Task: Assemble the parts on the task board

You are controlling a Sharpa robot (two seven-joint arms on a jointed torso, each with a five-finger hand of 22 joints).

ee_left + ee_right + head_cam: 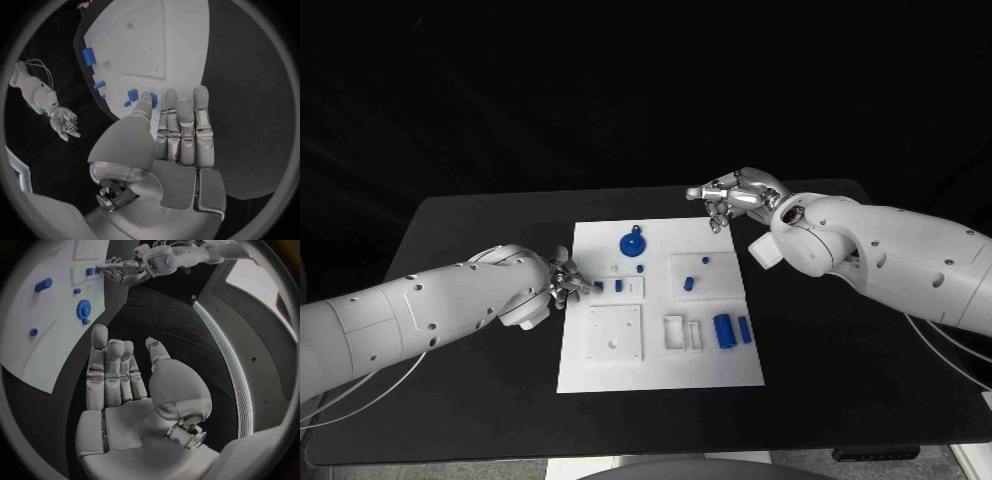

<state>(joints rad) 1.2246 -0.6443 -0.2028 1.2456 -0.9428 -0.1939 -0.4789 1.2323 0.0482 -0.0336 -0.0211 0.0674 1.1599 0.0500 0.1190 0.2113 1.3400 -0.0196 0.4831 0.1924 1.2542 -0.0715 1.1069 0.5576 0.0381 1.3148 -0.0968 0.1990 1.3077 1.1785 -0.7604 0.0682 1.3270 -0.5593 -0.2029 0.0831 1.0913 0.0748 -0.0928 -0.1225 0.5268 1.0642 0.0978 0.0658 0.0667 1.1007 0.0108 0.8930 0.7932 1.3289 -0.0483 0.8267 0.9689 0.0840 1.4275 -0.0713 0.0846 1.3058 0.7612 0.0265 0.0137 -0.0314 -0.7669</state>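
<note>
On the black table (473,400), centred: white task board (661,370) carrying blue parts (723,329), among them a round blue part (633,243) near the far edge; no legible writing or labels anywhere. At the board's left edge: left hand (561,279), fingers straight and side by side, holding a small blue piece between thumb and finger, another close by. Above the far right corner: right hand (730,197), fingers extended, holding nothing; dark room beyond.

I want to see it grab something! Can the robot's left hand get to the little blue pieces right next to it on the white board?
Yes. The left hand is at the task board's left edge, already holding one small blue part between thumb and finger, and another lies close by.
</note>
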